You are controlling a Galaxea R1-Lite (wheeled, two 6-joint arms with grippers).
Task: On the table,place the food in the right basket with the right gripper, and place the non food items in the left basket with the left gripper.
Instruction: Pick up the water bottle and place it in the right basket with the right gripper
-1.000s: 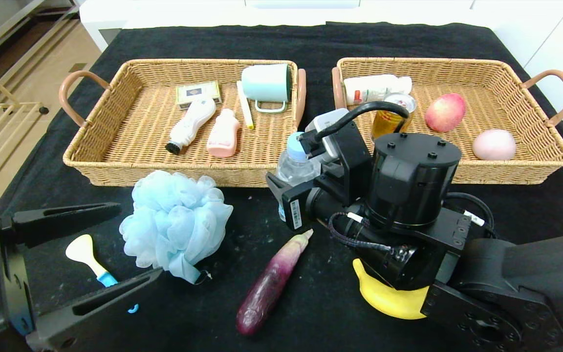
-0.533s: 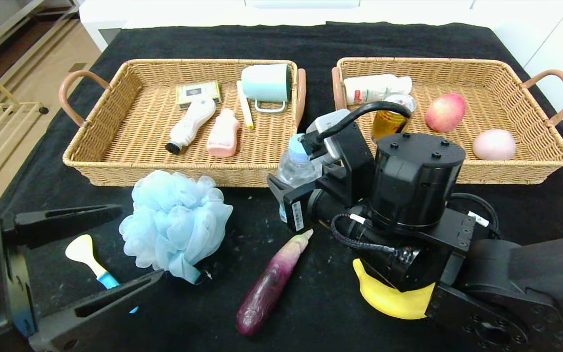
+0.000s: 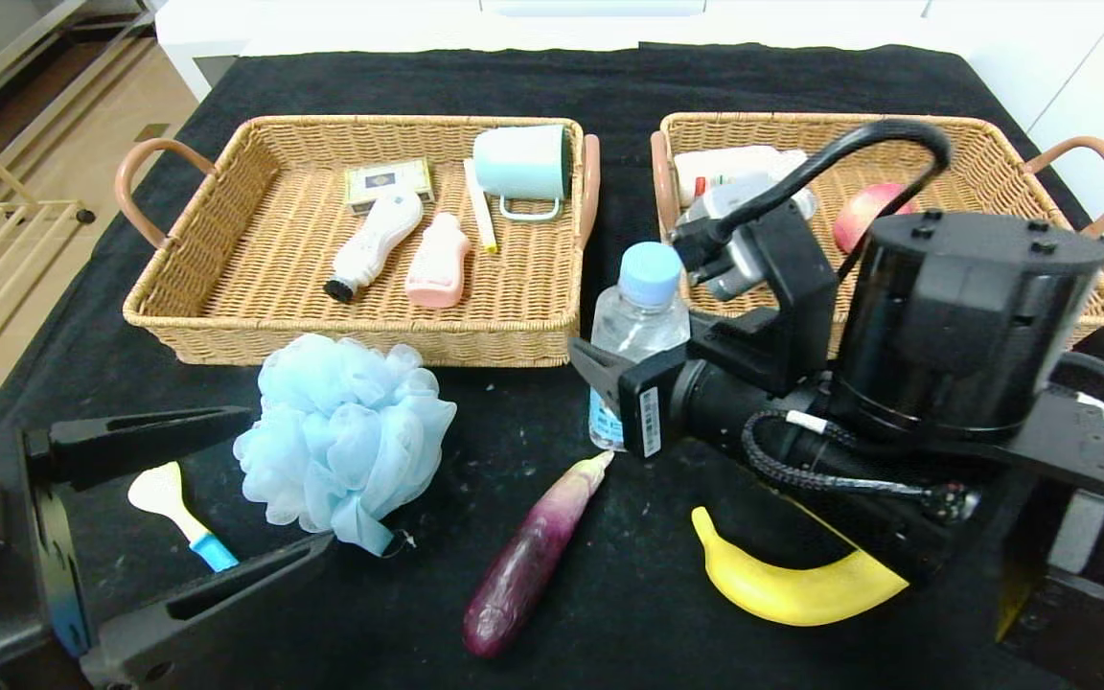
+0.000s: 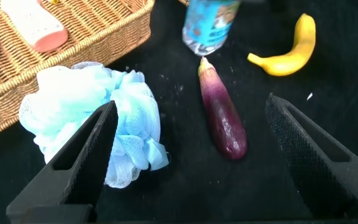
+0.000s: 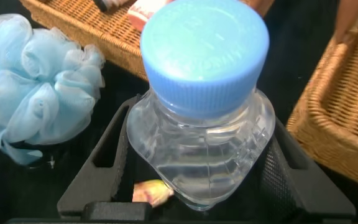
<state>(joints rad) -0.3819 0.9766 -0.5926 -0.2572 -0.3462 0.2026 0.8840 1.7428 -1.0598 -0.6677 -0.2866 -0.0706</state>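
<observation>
The clear bottle with its pale blue cap is standing upright in the right gripper, whose two black fingers are clamping its body from either side, as the right wrist view shows plainly; it is sitting in the gap between the two baskets, just in front of their near rims, and whether its base is touching the black table I cannot tell. The right arm is reaching in from the robot's right, its forearm lying nearly level and pointing toward the left, with the thick round joint rising in front of the right basket and hiding much of it; a peach and a white bottle are peeking out behind it. Just below the bottle, the purple eggplant is lying slantwise with its pale tip almost under the bottle's base, and the banana is curving on the cloth beneath the forearm. Farther left, the blue bath pouf is resting just in front of the left basket. The left gripper is hovering well above the table at the near left, its fingers spread wide and holding nothing, with the small scoop lying between them in the head view.
</observation>
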